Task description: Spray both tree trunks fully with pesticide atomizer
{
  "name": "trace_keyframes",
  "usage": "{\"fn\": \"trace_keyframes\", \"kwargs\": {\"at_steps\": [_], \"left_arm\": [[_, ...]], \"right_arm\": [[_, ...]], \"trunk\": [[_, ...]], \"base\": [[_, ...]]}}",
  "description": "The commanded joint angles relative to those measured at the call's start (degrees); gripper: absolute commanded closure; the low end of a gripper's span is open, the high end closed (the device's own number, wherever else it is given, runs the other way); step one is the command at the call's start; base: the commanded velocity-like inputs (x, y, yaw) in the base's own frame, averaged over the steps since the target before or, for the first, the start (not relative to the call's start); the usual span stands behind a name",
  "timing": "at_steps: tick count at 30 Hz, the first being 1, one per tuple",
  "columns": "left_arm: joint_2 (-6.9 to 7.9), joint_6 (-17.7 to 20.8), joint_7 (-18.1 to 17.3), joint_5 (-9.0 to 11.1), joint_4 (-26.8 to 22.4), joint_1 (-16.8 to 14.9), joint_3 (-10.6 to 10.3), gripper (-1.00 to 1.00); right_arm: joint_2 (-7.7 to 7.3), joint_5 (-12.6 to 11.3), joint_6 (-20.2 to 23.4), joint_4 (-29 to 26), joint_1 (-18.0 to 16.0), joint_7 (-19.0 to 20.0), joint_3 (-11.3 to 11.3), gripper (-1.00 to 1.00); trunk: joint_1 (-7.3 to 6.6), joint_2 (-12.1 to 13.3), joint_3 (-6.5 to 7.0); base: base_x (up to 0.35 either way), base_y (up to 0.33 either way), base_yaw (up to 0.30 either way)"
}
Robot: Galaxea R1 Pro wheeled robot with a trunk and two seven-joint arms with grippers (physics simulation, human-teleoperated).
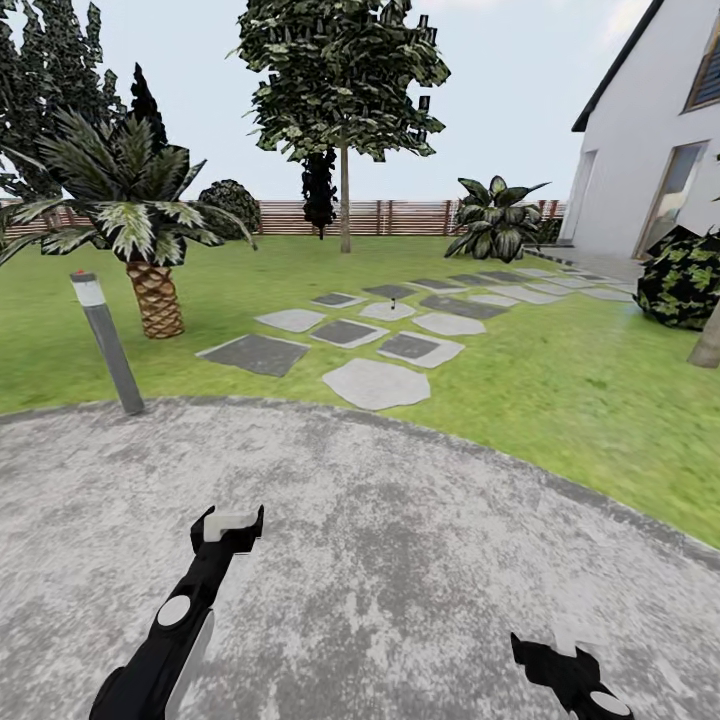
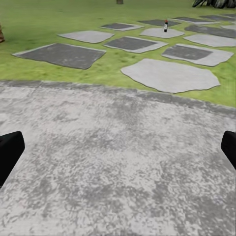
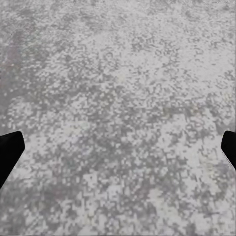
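at far left a palm (image 1: 140, 215) stands on the lawn (image 1: 560, 380), with a grey bollard (image 1: 107, 342) near it at the edge of the gravel (image 1: 400, 560). the left gripper (image 1: 231, 524) hangs low over the gravel, its fingers spread with nothing between them. far ahead of it and a little to its right, well apart, the atomizer (image 1: 394, 301) stands upright on a pale stepping stone (image 1: 388, 311) in the middle of the paved path; the left wrist view shows it as a small dark shape (image 2: 165, 25) far beyond the gravel edge. behind it a tree (image 1: 344, 190) rises before the fence (image 1: 400, 216). the right gripper (image 1: 552, 652) is low at near right, also spread and empty over gravel. the house (image 1: 650, 150) stands far right.
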Motion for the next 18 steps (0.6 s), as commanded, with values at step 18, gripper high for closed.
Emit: {"fn": "trace_keyframes", "kwargs": {"at_steps": [18], "left_arm": [[0.00, 0.0, 0.0, 0.0, 0.0, 0.0, 0.0, -1.00]], "right_arm": [[0.00, 0.0, 0.0, -1.9, 0.0, -0.1, -0.1, -1.00]], "trunk": [[0.00, 0.0, 0.00]], "base": [[0.327, 0.000, -0.067]]}}
